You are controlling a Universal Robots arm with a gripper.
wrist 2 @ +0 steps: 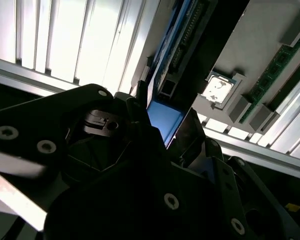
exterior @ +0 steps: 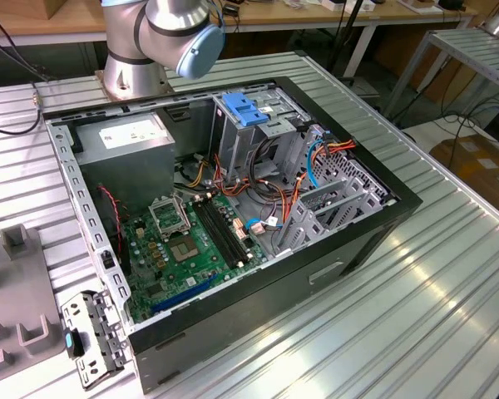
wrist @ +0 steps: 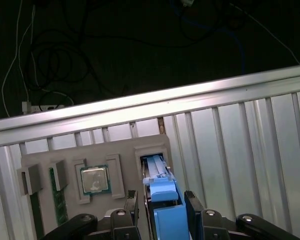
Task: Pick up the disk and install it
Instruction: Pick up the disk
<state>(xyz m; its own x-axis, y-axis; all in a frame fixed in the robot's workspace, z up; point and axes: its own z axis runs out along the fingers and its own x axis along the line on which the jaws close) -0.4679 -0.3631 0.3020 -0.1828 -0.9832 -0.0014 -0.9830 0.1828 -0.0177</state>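
Claw first: mine [wrist: 160, 201] hung directly over the disk [wrist: 158, 169], straddling its thin width. Whether I had clenched on it or was merely bracketing it I could not tell. The disk stood on edge in a slot of the grey holder tray [wrist: 125, 150], its blue rail facing me. Its long axis ran straight away from me towards the table's edge rail. In the second wrist view the same blue face [wrist 2: 163, 118] sat close in front of my dark claw body. So I judged the disk was seated in its slot and not yet lifted clear.

Beside it in the tray lay a processor chip [wrist: 94, 180] and, further along, a memory stick [wrist: 60, 202], each in its own pocket. The tray rested on the ribbed aluminium table [wrist: 240, 140], beyond whose edge cables [wrist: 65, 60] trailed over dark floor.

In the exterior view the open computer case [exterior: 374, 229] lay on that table. Its drive cage [exterior: 270, 125], topped by a light-blue latch [exterior: 245, 108], sat near my arm [exterior: 162, 33].
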